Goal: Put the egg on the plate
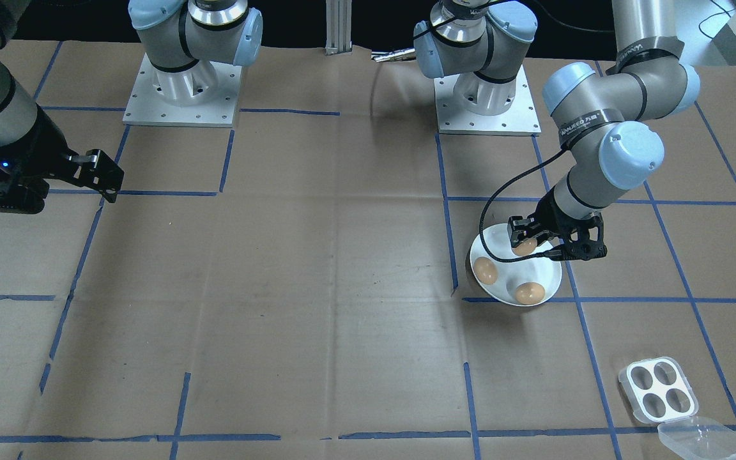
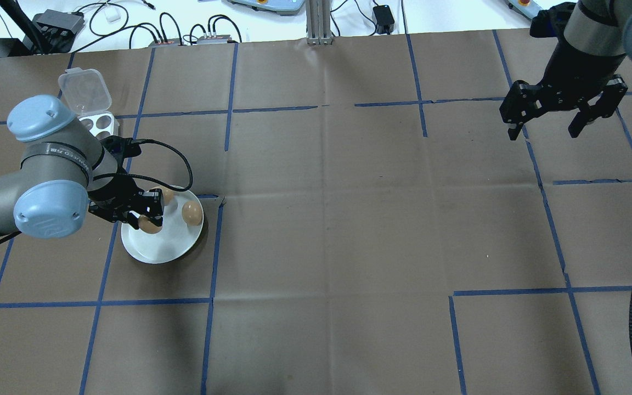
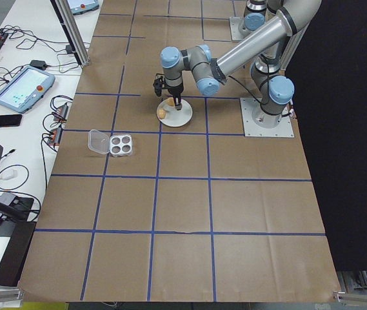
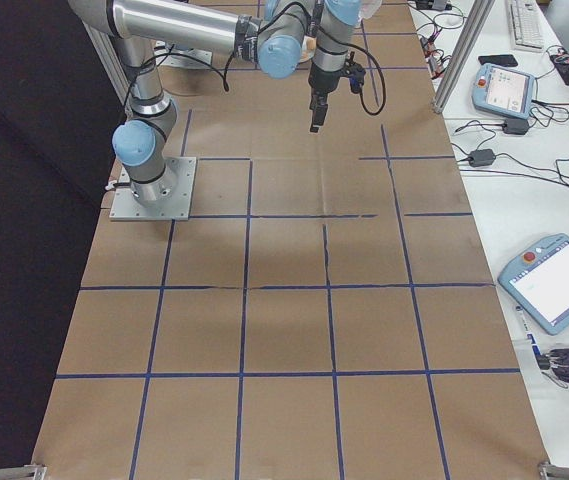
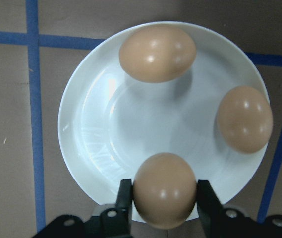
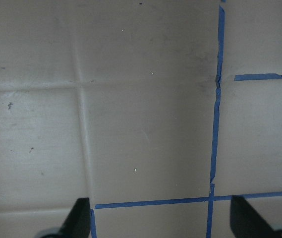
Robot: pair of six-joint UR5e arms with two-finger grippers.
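A white plate lies on the brown paper near the table's left end, also seen from overhead as plate and from the front as plate. Two brown eggs rest on it, one egg at the far rim and another egg at the right. My left gripper is shut on a third egg just over the plate's near rim; whether that egg touches the plate I cannot tell. My right gripper hangs open and empty far off at the other end of the table.
A white four-cup egg tray with its clear lid folded open lies beyond the plate near the table's edge, tray just behind my left arm. Blue tape lines grid the paper. Both arm bases stand at the robot side.
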